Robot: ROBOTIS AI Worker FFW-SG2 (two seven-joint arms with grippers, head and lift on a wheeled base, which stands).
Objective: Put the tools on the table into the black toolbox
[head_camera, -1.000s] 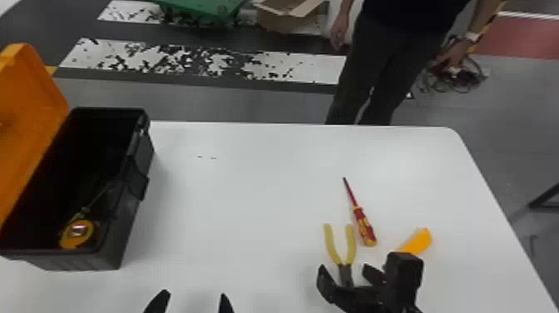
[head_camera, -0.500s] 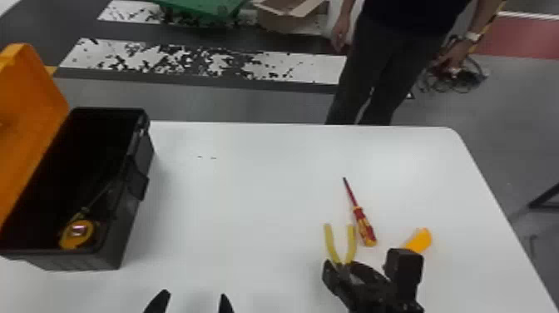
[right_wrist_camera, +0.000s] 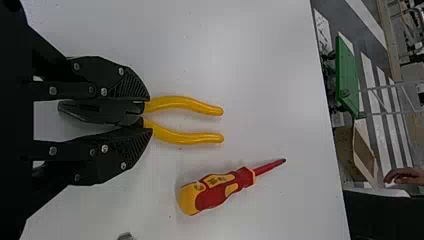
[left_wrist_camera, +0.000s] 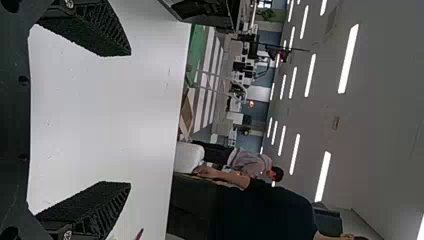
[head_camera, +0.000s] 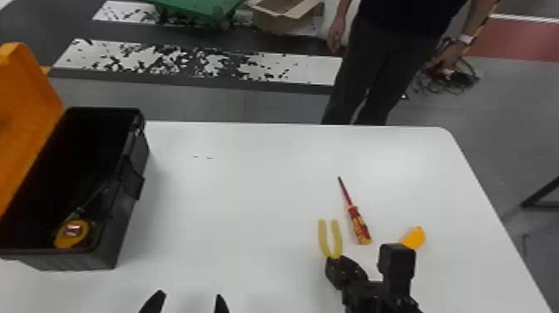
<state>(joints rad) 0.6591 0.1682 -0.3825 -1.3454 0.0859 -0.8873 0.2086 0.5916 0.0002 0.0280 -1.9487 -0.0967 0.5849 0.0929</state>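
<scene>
Smooth yellow-handled pliers (right_wrist_camera: 182, 102) are gripped by the right hand (head_camera: 334, 266), low over the counter (head_camera: 249, 187); the left hand (head_camera: 190, 297) is spread open.

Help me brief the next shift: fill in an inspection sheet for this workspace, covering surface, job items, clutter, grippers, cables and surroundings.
Surface: white table, with two small dark marks on its far part.
Job items: black toolbox open at left, tape measure and a slim tool inside; pliers and red-yellow screwdriver at right; yellow-orange item partly hidden behind the right arm.
Clutter: nothing seen.
Grippers: left gripper open above the table; right gripper closed on the pliers.
Cables: tangled bundle, apparently cables, beyond the table.
Surroundings: green platform and open cardboard box beyond the table.
</scene>
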